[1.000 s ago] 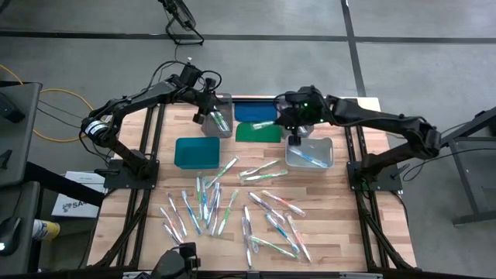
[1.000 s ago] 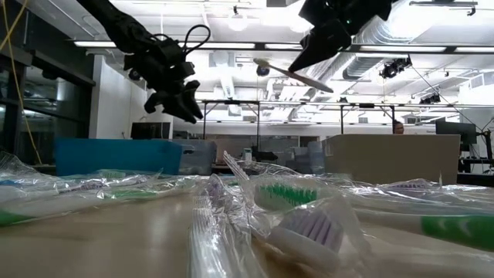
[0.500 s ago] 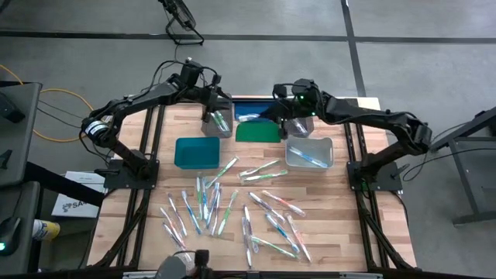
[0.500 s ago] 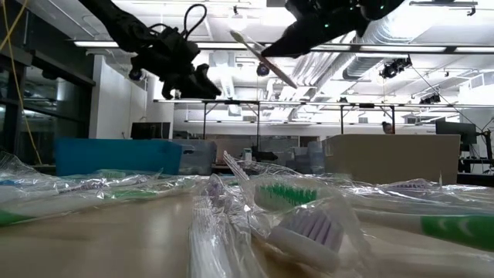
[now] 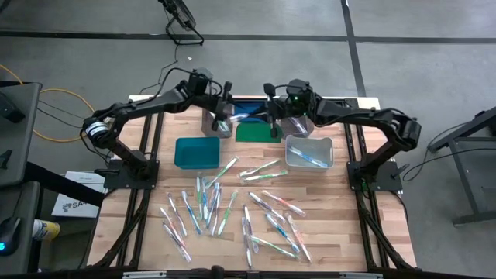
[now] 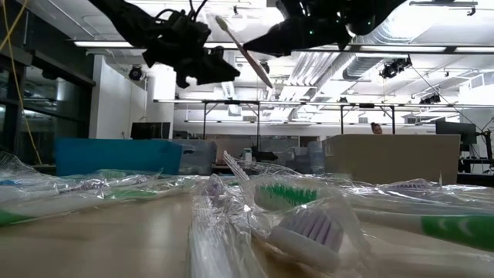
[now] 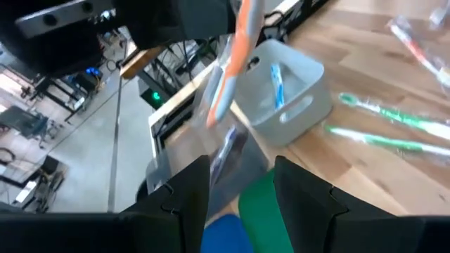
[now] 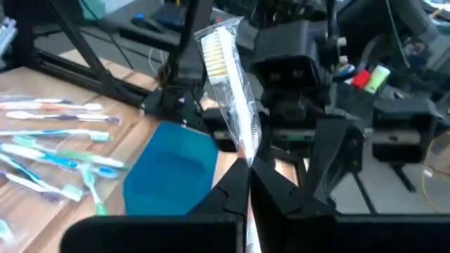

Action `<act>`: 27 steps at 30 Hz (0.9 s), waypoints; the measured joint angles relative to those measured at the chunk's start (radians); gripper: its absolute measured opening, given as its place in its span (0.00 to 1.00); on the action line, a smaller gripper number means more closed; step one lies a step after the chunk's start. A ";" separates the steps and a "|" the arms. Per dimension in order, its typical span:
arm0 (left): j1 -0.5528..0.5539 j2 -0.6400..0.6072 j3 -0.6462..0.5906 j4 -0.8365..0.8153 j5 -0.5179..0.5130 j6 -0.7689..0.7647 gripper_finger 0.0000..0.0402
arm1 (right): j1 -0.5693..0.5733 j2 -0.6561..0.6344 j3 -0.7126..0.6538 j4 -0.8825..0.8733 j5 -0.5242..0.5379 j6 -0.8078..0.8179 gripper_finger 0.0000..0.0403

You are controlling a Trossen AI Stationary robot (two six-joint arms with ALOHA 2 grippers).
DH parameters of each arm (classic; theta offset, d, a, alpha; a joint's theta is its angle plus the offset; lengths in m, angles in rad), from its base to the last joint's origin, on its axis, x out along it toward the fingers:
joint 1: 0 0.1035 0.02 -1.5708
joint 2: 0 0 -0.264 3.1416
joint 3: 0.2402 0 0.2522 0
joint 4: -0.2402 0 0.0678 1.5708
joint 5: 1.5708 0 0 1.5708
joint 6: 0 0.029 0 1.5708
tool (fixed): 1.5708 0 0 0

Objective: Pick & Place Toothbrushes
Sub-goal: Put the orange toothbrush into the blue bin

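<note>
My right gripper hovers above the blue and green lids, shut on a wrapped toothbrush with cream bristles. My left gripper faces it from the table's left, open. In the left wrist view that toothbrush shows an orange handle, and its wrapped free end reaches between the left fingers; whether it touches them I cannot tell. Both grippers are high above the table in the low view, with the toothbrush slanting between them. Many wrapped toothbrushes lie flat on the near half of the table. My right gripper pinches the wrapped toothbrush between its two fingers partway along, through the clear wrapper. The fingers come roughly level from the table's right. The toothbrush is lifted clear and sticks out toward the left gripper, with the bristle head at the far end.
A teal bin stands left of centre. One grey bin below the left gripper holds a toothbrush, and another on the right holds a blue one. A blue lid and a green lid lie between them.
My right gripper has carried the toothbrush from above the right bin toward the table's left, over the lids, and tipped it steeper. My left gripper has moved right from above its grey bin toward the right gripper and risen. The two now face each other closely.
</note>
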 joint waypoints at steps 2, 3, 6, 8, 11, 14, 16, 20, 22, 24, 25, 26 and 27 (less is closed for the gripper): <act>-0.010 0.000 0.000 0.024 0.001 -0.024 0.38 | 0.007 0.000 0.000 0.035 -0.007 -0.001 0.01; -0.017 0.000 0.000 0.038 0.001 -0.037 0.38 | 0.013 0.000 0.000 0.049 -0.007 -0.003 0.01; -0.035 0.000 0.000 0.074 0.000 -0.068 0.38 | 0.026 0.000 0.000 0.080 -0.007 -0.004 0.01; -0.047 0.000 0.000 0.103 0.001 -0.091 0.38 | 0.034 0.000 0.000 0.097 -0.019 -0.004 0.01; -0.067 0.000 0.000 0.151 0.013 -0.130 0.38 | 0.044 0.000 0.000 0.119 -0.031 -0.011 0.01; -0.086 0.000 0.001 0.188 0.053 -0.147 0.38 | 0.054 0.000 0.000 0.142 -0.026 -0.029 0.01; -0.098 0.000 0.001 0.204 0.076 -0.163 0.38 | 0.060 0.000 0.000 0.173 -0.027 -0.029 0.01; -0.122 0.000 0.001 0.213 0.099 -0.171 0.38 | 0.063 0.000 0.000 0.189 -0.030 -0.051 0.01; -0.131 0.000 0.001 0.218 0.099 -0.171 0.38 | 0.063 0.000 0.000 0.194 -0.030 -0.051 0.01; -0.136 0.000 0.001 0.247 0.097 -0.187 0.38 | 0.066 0.000 0.000 0.199 -0.030 -0.052 0.01; -0.137 0.000 0.001 0.264 0.095 -0.203 0.38 | 0.069 0.000 0.000 0.202 -0.030 -0.053 0.01; -0.137 0.000 0.001 0.279 0.095 -0.216 0.38 | 0.072 0.000 0.000 0.206 -0.029 -0.054 0.01; -0.137 0.000 0.001 0.290 0.095 -0.223 0.38 | 0.075 0.000 0.000 0.211 -0.028 -0.054 0.01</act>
